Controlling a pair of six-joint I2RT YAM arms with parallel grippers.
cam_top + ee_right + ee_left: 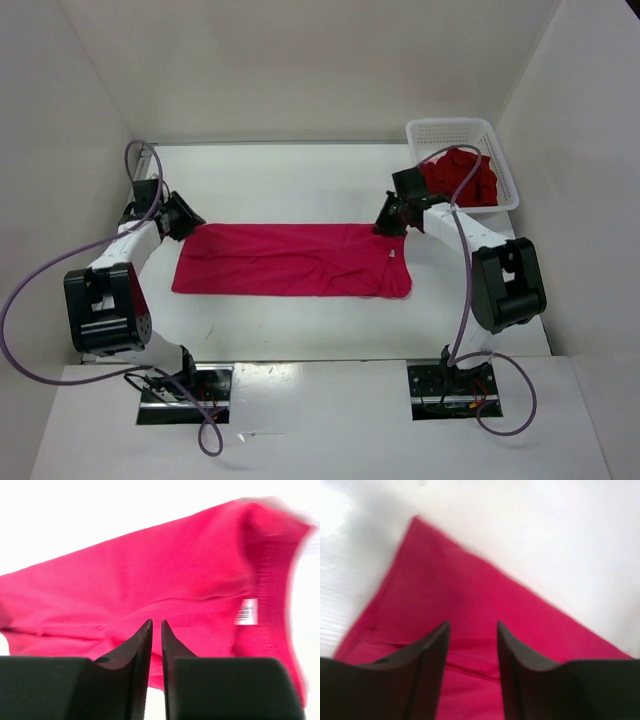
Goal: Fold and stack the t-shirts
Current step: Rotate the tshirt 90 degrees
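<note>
Top view, near to far. Pink shirt (290,262): folded into a long flat strip, lying at ctr of table (300,180). L gripper (186,218): at the strip's 10 o'clock corner. In your L wrist view the jaws stand parted over the cloth, so it reads as released. R gripper (389,221): at the 2 o'clock corner, just beyond a white tag (392,256). Its jaws are drawn to a thin slit w/ cloth right behind, and you can't tell if any is pinched. Farthest, at table's 1 o'clock: basket (450,130) w/ red shirt (465,180) bunched inside.
</note>
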